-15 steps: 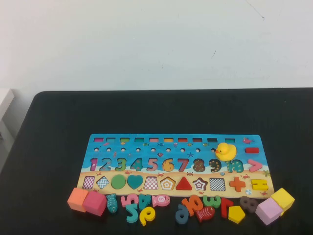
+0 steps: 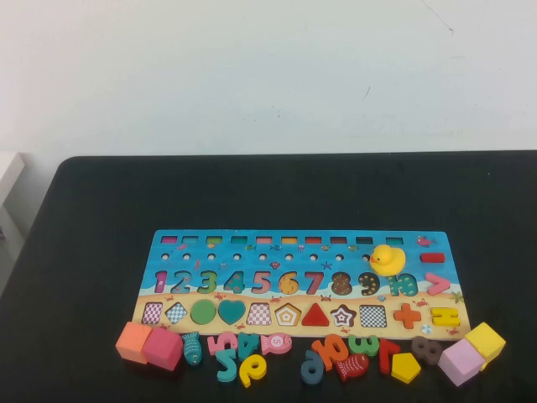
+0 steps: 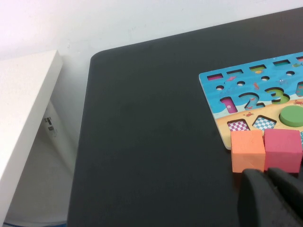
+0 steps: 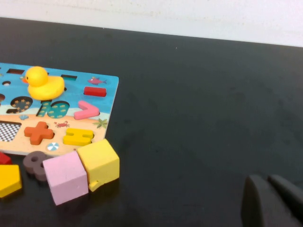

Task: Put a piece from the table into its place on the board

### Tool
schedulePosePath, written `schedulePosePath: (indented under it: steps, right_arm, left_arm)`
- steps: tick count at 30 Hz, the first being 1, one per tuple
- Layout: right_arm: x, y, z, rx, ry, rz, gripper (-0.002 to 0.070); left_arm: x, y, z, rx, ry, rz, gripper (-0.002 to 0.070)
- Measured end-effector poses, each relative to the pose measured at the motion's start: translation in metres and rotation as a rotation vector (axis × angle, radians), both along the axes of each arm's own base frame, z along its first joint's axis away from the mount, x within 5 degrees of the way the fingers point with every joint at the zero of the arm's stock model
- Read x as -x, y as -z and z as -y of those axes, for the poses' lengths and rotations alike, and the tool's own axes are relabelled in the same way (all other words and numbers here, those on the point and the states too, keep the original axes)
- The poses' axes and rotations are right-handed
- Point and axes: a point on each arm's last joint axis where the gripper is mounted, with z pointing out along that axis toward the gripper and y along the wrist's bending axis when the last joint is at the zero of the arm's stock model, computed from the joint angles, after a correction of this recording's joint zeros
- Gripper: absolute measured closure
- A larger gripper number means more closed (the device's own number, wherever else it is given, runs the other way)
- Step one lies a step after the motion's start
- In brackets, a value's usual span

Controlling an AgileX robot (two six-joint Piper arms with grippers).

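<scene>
From the high view, the long rectangular puzzle board [image 2: 298, 281], blue above a sandy lower strip, lay flat on the black table [image 2: 101, 218]. The small flat yellow pentagon block [image 2: 406, 367] rested on the table just below the board's lower edge, beside a dark red striped fish piece [image 2: 352, 366] and near the pink cube [image 2: 461, 362] and larger yellow cube [image 2: 486, 341]. Its likely home, the pentagon-outlined slot [image 2: 288, 315] in the shape row, sat empty and well to the left of the block. A yellow rubber duck [image 2: 387, 259] stood on the board near the number ten. Neither arm appeared in this view, which suggested both were parked back from the work.

In the left wrist view, the left gripper [image 3: 272, 196] showed only as dark finger ends at the picture's edge, near an orange cube [image 3: 247, 150] and a magenta cube [image 3: 282, 150]. The fingers looked close together, holding nothing, but were cut off, so their state could not be told.

In the right wrist view, the right gripper [image 4: 273, 201] hung over bare table, well apart from the cubes, clenched and empty. The pentagon block was cut off at the picture's edge, only part of it showing. Picking it had not yet begun.
</scene>
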Motion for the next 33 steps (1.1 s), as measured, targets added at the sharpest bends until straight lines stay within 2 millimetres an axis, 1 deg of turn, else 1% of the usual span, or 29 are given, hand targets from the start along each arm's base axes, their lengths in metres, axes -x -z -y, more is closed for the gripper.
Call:
schedulePosePath:
  steps: [26,27,29,31,33]
  right_arm:
    - [0.0,0.0,-0.001,-0.019,-0.001,0.001,0.0657]
    - [0.0,0.0,-0.001,-0.038,-0.003,0.002,0.0657]
    - [0.0,0.0,-0.005,-0.133,-0.009,0.005,0.0657]
    - [0.0,-0.002,-0.011,-0.326,-0.013,0.009,0.0657]
    - [0.0,-0.005,-0.018,-0.595,-0.012,0.009,0.0657]
  left_arm:
    - [0.0,0.0,0.0,-0.004,0.0,0.0,0.0677]
    - [0.0,0.0,0.0,-0.004,0.0,0.0,0.0677]
    - [0.0,0.0,0.0,-0.004,0.0,0.0,0.0676]
    - [0.0,0.0,0.0,-0.004,0.0,0.0,0.0676]
    - [0.0,0.0,0.0,-0.004,0.0,0.0,0.0676]
